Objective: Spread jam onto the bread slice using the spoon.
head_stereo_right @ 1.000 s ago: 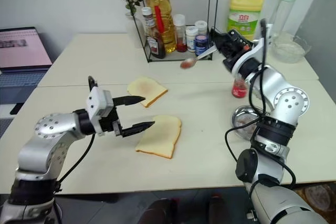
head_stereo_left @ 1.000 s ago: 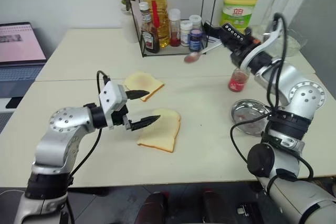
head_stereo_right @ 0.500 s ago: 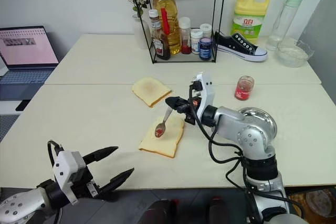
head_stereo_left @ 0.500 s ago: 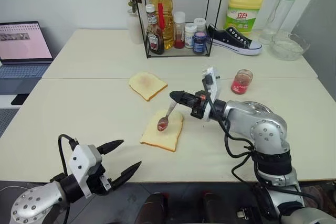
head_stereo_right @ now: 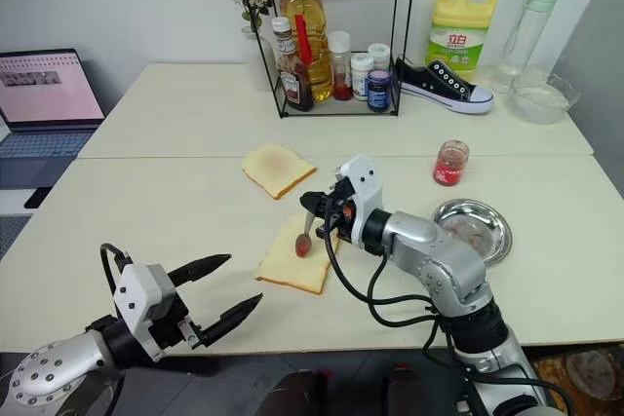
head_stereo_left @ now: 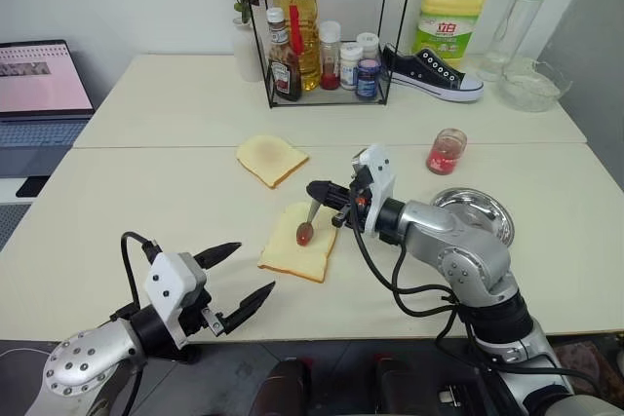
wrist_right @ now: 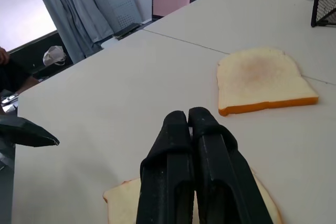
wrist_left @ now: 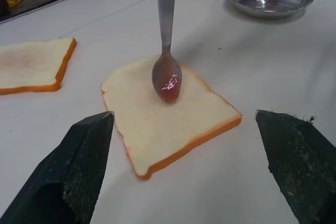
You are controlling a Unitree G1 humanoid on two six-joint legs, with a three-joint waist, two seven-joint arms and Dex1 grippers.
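My right gripper (head_stereo_left: 314,190) is clenched on the spoon (head_stereo_left: 309,221) handle at the centre of the frame. The spoon hangs down from it, its red-stained bowl on the bread slice (head_stereo_left: 301,244) just below. My left gripper (head_stereo_left: 236,275) is at the lower left, fingers spread and holding nothing, apart from the slice. The jam (head_stereo_left: 445,152) jar stands to the right of centre, beside the steel dish (head_stereo_left: 475,212).
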